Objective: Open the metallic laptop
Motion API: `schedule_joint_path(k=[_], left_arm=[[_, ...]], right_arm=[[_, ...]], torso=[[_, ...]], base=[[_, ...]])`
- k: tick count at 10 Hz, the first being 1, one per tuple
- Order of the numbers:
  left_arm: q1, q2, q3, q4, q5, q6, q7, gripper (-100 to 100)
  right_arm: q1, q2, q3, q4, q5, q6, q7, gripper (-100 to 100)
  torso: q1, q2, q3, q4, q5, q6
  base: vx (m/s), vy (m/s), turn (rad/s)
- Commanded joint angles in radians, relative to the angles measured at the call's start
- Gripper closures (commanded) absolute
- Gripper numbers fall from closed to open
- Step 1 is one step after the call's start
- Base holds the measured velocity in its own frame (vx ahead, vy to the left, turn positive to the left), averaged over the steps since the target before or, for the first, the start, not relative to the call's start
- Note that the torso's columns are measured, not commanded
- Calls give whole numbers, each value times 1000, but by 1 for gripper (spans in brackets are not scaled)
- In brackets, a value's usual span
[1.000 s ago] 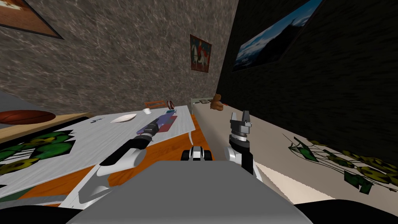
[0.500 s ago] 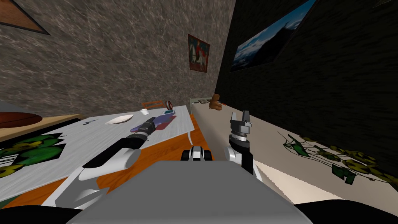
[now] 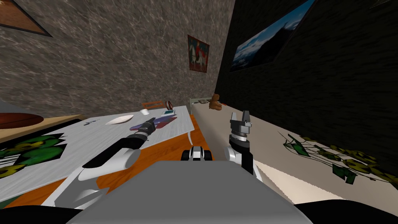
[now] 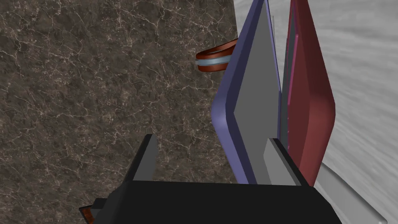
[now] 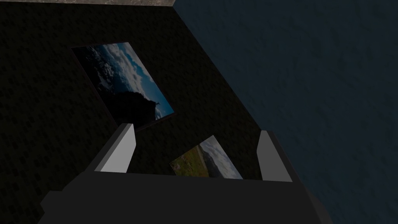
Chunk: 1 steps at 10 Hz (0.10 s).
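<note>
my left arm had reached a bit further along the desk in the last second, and my head had turned a little too. in the last half second almost nothing moved but the laptop's lid, whose top edge came a little lower. so the left pincer had come right up to the near edge of the laptop and stopped there.

the laptop lay on the desk, out past my left hand. it did not look shiny. its lid was purple-blue with a grey face and its bottom part was dark red. in the left wrist view the lid stood a small way apart from the red part, so the laptop was only a crack open. the left pincer was wide, holding nothing. the lid's edge sat between its fingers, and one finger was down by the crack. i think the lift was about to start, and most of the opening was not yet done.

the right pincer was up in the air by my chest, wide too, with nothing in it.

further back on the desk were a flat white dish and a small white cup. i could not tell what was in them.
</note>
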Motion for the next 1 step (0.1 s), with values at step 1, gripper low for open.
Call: schedule_joint_path(k=[1], left_arm=[[0,0,0,0,0,0,0,0]], right_arm=[[0,0,0,0,0,0,0,0]], torso=[[0,0,0,0,0,0]], base=[[0,0,0]])
